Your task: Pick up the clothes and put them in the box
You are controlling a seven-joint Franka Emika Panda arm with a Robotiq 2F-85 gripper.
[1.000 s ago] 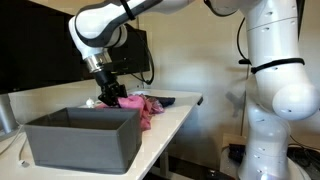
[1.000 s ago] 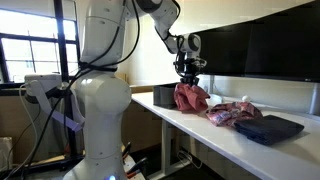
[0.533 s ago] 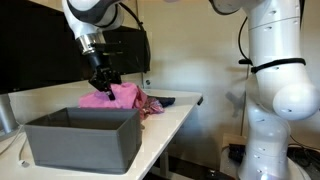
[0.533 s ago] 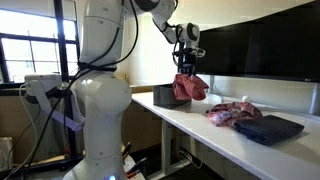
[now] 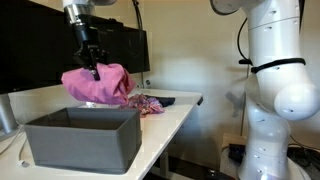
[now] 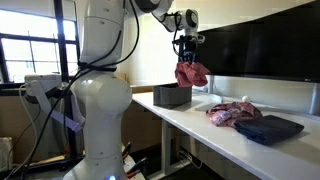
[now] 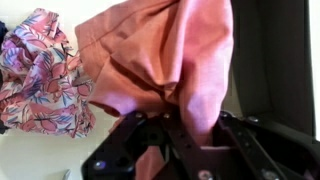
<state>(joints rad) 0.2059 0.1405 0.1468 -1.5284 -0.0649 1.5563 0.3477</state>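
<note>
In an exterior view the gripper (image 5: 93,68) clamps the plain pink garment (image 5: 97,86), which hangs bunched at twelve o'clock from the grey box (image 5: 85,140). In an exterior view the patterned garment (image 6: 233,113) lies crumpled on the bench (image 6: 200,125); the wrist view shows it at nine o'clock.

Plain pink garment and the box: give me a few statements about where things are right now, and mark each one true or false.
1. The gripper is shut on the plain pink garment. True.
2. That garment hangs higher than the box. True.
3. The patterned garment is inside the box. False: it lies on the desk, apart from the box.
4. The flat black object lies between the box and the patterned garment. False: it lies beyond the patterned garment, on the side away from the box.
</note>
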